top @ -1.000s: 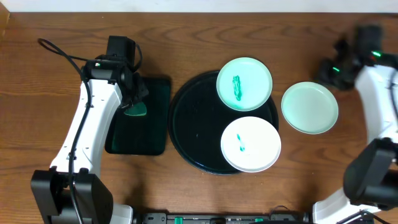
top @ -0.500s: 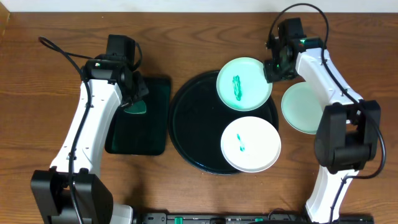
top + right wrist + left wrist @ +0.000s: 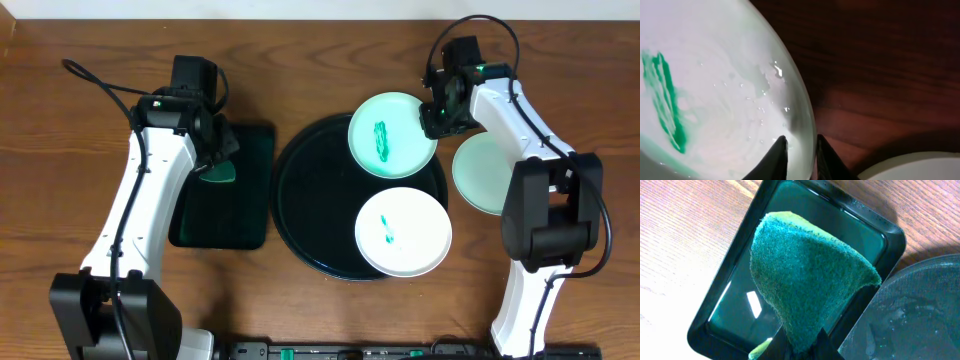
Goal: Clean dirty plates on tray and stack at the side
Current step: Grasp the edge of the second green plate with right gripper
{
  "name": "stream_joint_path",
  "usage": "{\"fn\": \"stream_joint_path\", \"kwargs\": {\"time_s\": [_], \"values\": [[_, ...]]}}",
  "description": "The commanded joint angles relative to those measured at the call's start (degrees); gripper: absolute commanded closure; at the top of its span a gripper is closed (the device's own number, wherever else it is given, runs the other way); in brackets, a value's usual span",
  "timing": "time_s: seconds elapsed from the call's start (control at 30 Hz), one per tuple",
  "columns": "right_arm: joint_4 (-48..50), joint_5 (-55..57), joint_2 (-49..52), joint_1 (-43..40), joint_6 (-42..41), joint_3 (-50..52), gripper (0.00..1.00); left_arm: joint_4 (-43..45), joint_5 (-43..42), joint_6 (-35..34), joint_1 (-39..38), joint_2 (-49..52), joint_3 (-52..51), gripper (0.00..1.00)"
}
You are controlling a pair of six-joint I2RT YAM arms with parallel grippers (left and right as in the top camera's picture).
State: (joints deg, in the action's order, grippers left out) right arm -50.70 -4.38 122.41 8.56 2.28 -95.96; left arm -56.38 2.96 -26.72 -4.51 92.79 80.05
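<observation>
The round black tray (image 3: 310, 200) holds two white plates. The upper plate (image 3: 392, 135) overhangs the tray's far rim and has a teal smear; the lower plate (image 3: 403, 232) has a small teal mark. A third plate (image 3: 482, 180) lies on the table to the right of the tray, partly under my right arm. My right gripper (image 3: 437, 120) is closing on the upper plate's right rim, with one finger on each side of it in the right wrist view (image 3: 801, 142). My left gripper (image 3: 215, 165) is shut on a green sponge (image 3: 805, 280) above the rectangular tray.
A small rectangular black tray (image 3: 225, 215) lies left of the round tray, and its wet floor shows in the left wrist view (image 3: 730, 310). The round tray's wet rim (image 3: 920, 315) lies just right of it. The table is brown wood.
My right arm swung in from the far right to the upper plate's right rim, and its fingers now sit on that rim. The left arm and sponge have not moved.
</observation>
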Motion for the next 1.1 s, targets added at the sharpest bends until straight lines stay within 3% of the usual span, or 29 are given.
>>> {"fn": "stream_joint_path", "kwargs": {"time_s": [0.0, 0.2, 0.6, 0.87, 1.07], "values": [[0.7, -0.6, 0.6, 0.5, -0.7, -0.5, 0.82, 0.1, 0.5, 1.0, 0.2, 0.1, -0.3, 0.93], [4.9, -1.7, 0.6, 0.8, -1.0, 2.0, 0.89, 0.1, 0.5, 1.0, 0.2, 0.1, -0.3, 0.93], [3.6, -5.6, 0.4, 1.7, -1.0, 1.8, 0.99, 0.6, 0.5, 1.0, 0.2, 0.6, -0.3, 0.93], [-0.2, -13.1, -1.0, 8.6, -13.0, 0.9, 0.99, 0.1, 0.5, 1.0, 0.2, 0.6, -0.3, 0.93], [-0.6, -11.2, -0.8, 13.1, -15.8, 1.2, 0.99, 0.1, -1.5, 0.9, 0.2, 0.6, -0.3, 0.93]]}}
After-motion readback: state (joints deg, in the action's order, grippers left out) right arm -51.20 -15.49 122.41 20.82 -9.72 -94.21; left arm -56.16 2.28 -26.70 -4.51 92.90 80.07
